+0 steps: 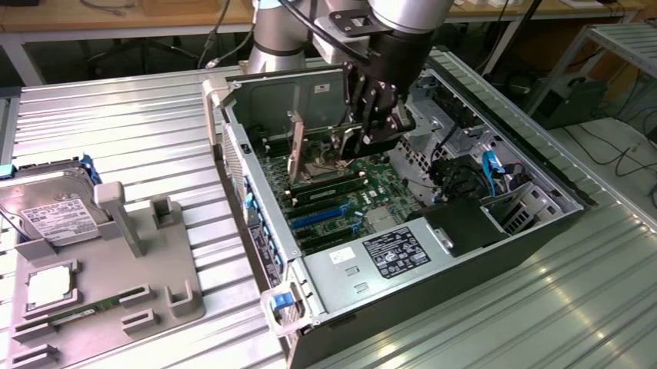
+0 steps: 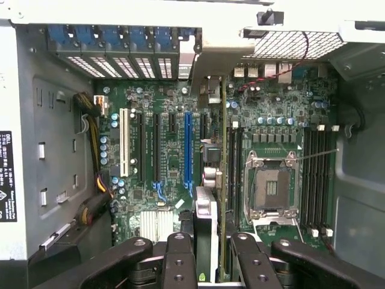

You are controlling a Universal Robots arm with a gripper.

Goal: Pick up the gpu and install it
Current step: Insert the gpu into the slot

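Observation:
My gripper point(image 1: 368, 137) hangs inside the open computer case point(image 1: 339, 269), shut on the gpu point(image 1: 320, 144). The card stands on edge above the motherboard point(image 1: 344, 200), with its silver end bracket point(image 1: 297, 150) towards the case's rear wall. In the wrist view the gpu point(image 2: 223, 174) shows as a thin dark-green edge running between my two black fingers point(image 2: 180, 259), with its black fan block point(image 2: 204, 226) beside them and the bracket point(image 2: 207, 57) at the far end. It hovers between the blue slot point(image 2: 187, 150) and the empty processor socket point(image 2: 271, 189), apart from the board.
On the exterior view's left a grey fixture point(image 1: 154, 261) carries a silver hard drive point(image 1: 51, 217) and a narrow green RAM stick point(image 1: 88, 311). Cables point(image 1: 493, 173) and drive cages fill the case's right side. A white slot point(image 2: 123, 150) and black slots lie beside the blue one.

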